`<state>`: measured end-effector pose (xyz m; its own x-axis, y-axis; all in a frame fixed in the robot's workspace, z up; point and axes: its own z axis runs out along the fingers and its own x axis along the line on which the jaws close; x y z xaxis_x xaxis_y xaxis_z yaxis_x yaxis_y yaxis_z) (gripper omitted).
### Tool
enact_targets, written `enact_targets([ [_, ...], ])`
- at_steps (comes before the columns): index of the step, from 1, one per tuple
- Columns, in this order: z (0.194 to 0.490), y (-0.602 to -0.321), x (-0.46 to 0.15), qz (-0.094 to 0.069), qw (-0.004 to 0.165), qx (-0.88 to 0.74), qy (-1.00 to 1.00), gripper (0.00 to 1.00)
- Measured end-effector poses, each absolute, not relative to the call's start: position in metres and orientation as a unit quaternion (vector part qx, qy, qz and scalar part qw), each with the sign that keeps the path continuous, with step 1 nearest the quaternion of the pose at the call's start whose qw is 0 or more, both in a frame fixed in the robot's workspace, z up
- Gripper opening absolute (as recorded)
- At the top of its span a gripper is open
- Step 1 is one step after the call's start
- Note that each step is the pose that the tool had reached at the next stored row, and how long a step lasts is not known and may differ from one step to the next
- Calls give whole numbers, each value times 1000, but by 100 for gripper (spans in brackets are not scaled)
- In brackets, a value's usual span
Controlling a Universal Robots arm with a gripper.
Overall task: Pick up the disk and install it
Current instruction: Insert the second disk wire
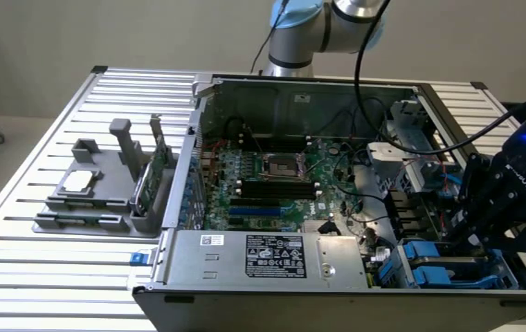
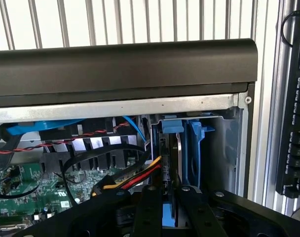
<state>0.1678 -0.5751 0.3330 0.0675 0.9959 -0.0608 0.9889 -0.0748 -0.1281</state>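
My gripper [image 1: 470,225] hangs over the drive bay [image 1: 448,266] at the exterior view's right front corner of the open computer case [image 1: 244,252]. In the wrist view the two black fingers [image 2: 149,207] stand close together, shut on the disk [image 2: 168,218]. The disk stands on edge, its blue carrier frame showing between them. It points down into the bay slot, beside a blue carrier [image 2: 194,148] that sits in the neighbouring slot. The disk's lower part is hidden inside the bay.
Red, yellow and black cables [image 2: 135,177] run close beside the slot. The case's black rim [image 2: 125,64] crosses just beyond the bay. A grey fixture [image 1: 97,197] holding a silver chip and a green card stands outside the case on the slatted table [image 1: 50,263]. A keyboard [image 2: 293,108] lies beside the case.
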Motion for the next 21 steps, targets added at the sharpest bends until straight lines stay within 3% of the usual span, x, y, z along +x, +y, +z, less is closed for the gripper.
enact_targets([
  [12,336,-574,180,84,43,-728,-679,17],
  [21,336,-573,190,114,71,-724,-676,17],
])
